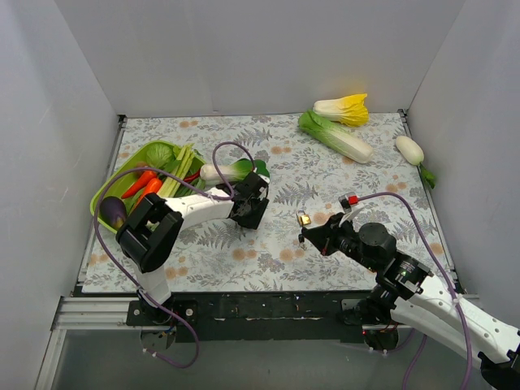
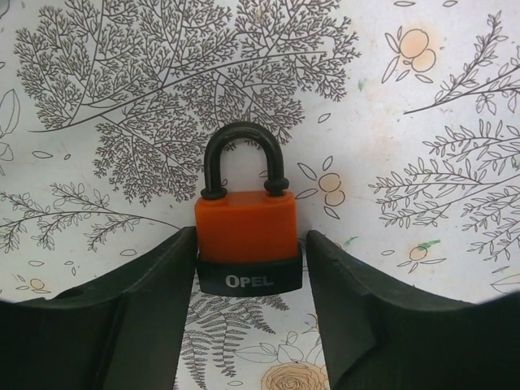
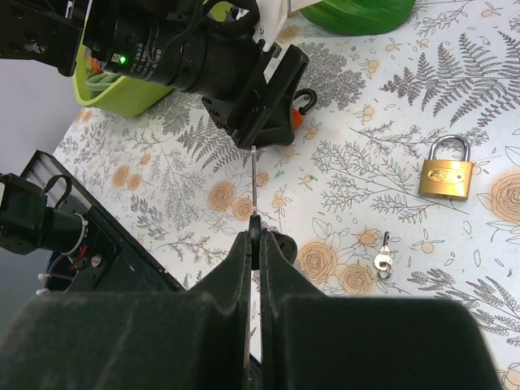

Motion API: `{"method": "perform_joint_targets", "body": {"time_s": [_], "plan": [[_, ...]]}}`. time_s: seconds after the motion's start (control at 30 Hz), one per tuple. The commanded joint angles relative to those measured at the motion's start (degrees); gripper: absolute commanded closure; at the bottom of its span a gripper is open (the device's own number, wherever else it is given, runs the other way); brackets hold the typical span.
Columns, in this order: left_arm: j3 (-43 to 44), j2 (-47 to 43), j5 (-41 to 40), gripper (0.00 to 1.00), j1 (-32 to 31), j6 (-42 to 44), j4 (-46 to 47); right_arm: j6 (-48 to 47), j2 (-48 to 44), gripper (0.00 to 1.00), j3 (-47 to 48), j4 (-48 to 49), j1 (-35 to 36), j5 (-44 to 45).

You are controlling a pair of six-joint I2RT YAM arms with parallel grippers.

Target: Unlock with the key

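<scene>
White walls, fern-print table [image 1: 268, 253]; left jaws close around orange padlock [image 2: 246, 236], shackle pointing outward; right jaws pinch key [image 3: 253, 183], blade forward.

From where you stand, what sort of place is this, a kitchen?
Likely a robot test booth, not a kitchen: bare white walls box in a table, the left arm and right arm are bolted to its rail, and the props are toy-looking vegetables, a brass padlock and an orange padlock.
</scene>
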Motion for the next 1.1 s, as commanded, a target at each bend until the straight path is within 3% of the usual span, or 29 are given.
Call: {"method": "perform_joint_targets", "body": {"time_s": [0.0,0.13,0.23,0.5,0.6,0.83,1.07], "plan": [[0.8,0.7,-0.1,0.49,-0.5,0.6,-1.4,0.5,-0.2,0.99,-0.4,3.4,-0.1,-0.3],[1.3,1.6,0.7,0.65,-0.5,0.6,-1.2,0.4,-0.4,0.99,-0.5,3.3,-0.1,-0.1],[1.7,1.5,1.6,0.68,-0.5,-0.4,-0.1,0.3,-0.8,0.99,-0.4,2.8,-0.1,0.3],[2.4,-3.1,2.4,0.95,0.2,-5.5,9.4,0.1,-2.0,0.99,-0.2,1.0,0.0,1.2],[4.3,-3.4,4.7,1.0,0.7,-8.2,12.0,-0.1,-2.4,0.99,0.2,0.1,-0.1,1.7],[7.4,-5.0,11.9,1.0,2.5,-15.2,17.9,-2.2,-0.9,0.99,2.1,-1.7,-0.1,2.0],[5.3,-7.6,21.9,1.0,7.2,-23.5,21.1,-0.7,7.3,0.99,2.3,5.2,0.0,-2.9]]}}
